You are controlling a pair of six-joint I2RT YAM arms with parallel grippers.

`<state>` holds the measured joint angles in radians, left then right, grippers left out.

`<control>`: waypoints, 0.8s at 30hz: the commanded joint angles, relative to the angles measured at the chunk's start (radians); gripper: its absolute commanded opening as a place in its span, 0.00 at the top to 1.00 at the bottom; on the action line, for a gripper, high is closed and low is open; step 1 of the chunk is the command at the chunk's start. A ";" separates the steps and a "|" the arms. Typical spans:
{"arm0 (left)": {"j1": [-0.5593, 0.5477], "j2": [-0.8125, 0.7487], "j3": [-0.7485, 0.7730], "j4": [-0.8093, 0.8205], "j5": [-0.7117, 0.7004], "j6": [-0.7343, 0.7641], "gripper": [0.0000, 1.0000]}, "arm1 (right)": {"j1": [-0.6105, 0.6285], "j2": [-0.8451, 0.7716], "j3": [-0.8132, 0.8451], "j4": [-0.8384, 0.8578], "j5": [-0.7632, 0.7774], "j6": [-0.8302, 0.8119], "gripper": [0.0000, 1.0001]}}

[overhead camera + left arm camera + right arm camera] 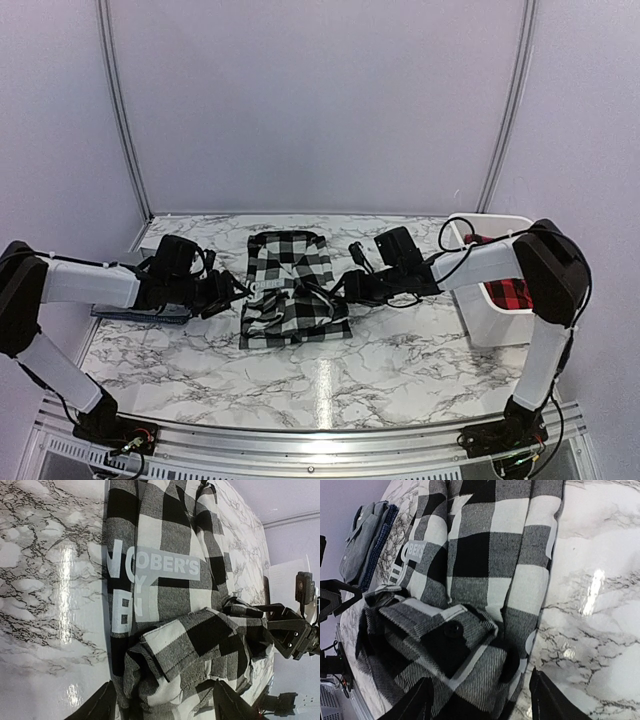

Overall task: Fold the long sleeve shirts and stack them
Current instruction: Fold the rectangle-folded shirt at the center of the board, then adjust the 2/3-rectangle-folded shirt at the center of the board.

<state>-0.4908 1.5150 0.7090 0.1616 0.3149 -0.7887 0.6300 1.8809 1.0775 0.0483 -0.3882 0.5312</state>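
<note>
The black-and-white checked long sleeve shirt (290, 288) lies partly folded in the middle of the marble table, white lettering (165, 567) on its flat upper part. A sleeve cuff with a black button (454, 629) lies bunched on its near end. My left gripper (236, 290) is at the shirt's left edge and my right gripper (341, 290) at its right edge. Both stand open, the left gripper (162, 707) and the right gripper (480, 705) each with fingertips apart over rumpled cloth, pinching nothing. A grey shirt (362, 535) lies folded at the far left. A red-and-black checked shirt (510, 293) sits in the bin.
A white bin (497, 330) stands at the table's right side, behind my right arm. The grey shirt (140, 313) rests on a blue one, partly hidden under my left arm. Bare marble (320, 385) stretches from the shirt to the near edge.
</note>
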 commanded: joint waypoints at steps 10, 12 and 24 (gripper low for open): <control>-0.145 -0.102 -0.081 -0.131 0.021 0.086 0.47 | 0.073 -0.206 -0.153 -0.030 0.182 -0.123 0.33; -0.163 -0.098 -0.079 -0.131 0.012 0.087 0.47 | 0.092 -0.221 -0.175 -0.028 0.201 -0.130 0.33; -0.177 0.003 -0.016 -0.129 -0.032 0.075 0.64 | 0.162 -0.175 -0.152 -0.008 0.235 -0.135 0.43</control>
<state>-0.6632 1.4841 0.6479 0.0528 0.3050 -0.7166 0.7830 1.6829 0.8879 0.0208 -0.1787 0.4068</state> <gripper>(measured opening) 0.392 0.601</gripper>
